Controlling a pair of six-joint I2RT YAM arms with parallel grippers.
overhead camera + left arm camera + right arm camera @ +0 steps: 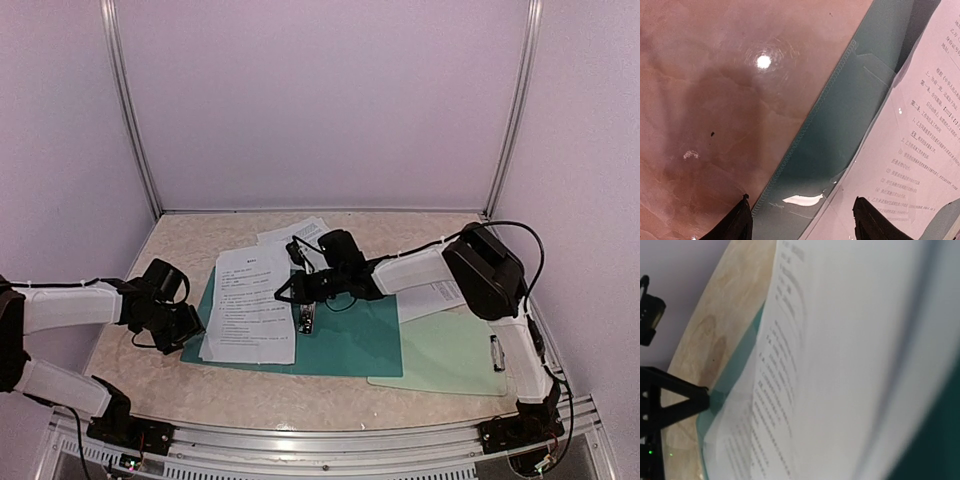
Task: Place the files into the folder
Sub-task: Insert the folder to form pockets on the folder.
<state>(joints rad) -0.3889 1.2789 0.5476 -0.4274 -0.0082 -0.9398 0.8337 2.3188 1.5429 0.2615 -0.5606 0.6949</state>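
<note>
Several files lie stacked on the left half of the folder, which rests flat on the table. Further sheets lie just behind it. The right gripper is closed at the stack's right edge; whether it pinches a sheet cannot be determined. The left gripper stands open, straddling the folder's left edge without gripping it. Risk: a shallow pinch may lift only the top sheet, and any drag may shift the unrestrained folder or crease the paper.
</note>
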